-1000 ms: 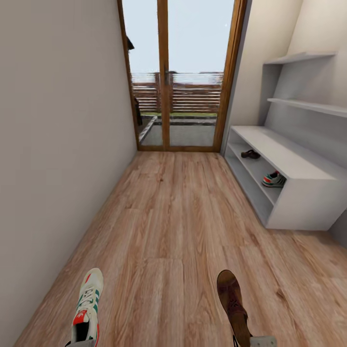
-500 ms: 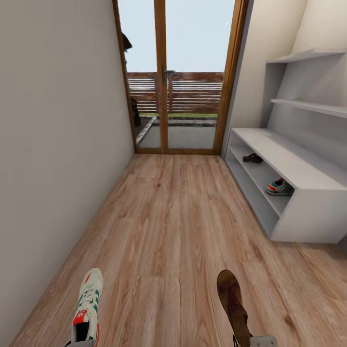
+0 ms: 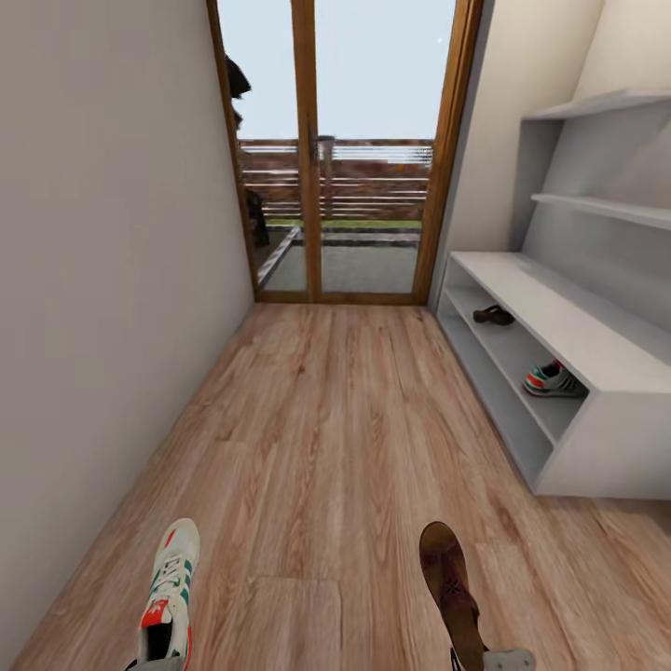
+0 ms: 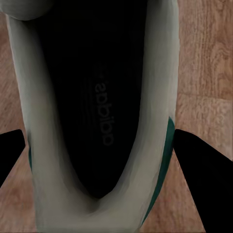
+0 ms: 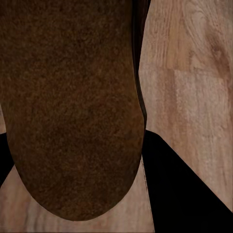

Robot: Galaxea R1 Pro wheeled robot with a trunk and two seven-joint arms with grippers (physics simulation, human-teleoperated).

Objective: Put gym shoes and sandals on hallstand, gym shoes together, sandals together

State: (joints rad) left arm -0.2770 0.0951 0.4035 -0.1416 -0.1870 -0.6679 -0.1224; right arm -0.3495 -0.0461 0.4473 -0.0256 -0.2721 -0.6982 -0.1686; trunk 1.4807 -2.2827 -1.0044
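A white gym shoe (image 3: 171, 587) with green stripes and red accents hangs over the corridor floor (image 3: 335, 419) at the lower left of the head view. My left gripper (image 4: 104, 160) is shut on it, its dark fingers (image 4: 206, 170) pressing the shoe's sides. At the lower right, my right gripper (image 5: 82, 165) is shut on a dark brown sandal (image 3: 450, 582), whose sole (image 5: 73, 107) faces the right wrist camera. The white hallstand (image 3: 559, 317) stands along the right wall. A second sandal (image 3: 493, 316) and a second gym shoe (image 3: 553, 380) sit apart on its lower shelf.
A glass door with a wooden frame (image 3: 345, 149) closes the far end of the corridor. A plain wall (image 3: 93, 280) runs along the left. Two floating shelves (image 3: 596, 205) hang above the hallstand. Wood floor stretches between me and the rack.
The whole view has shifted as the camera moved forward: the hallstand and door look nearer and larger. Both held shoes keep their place in the picture.
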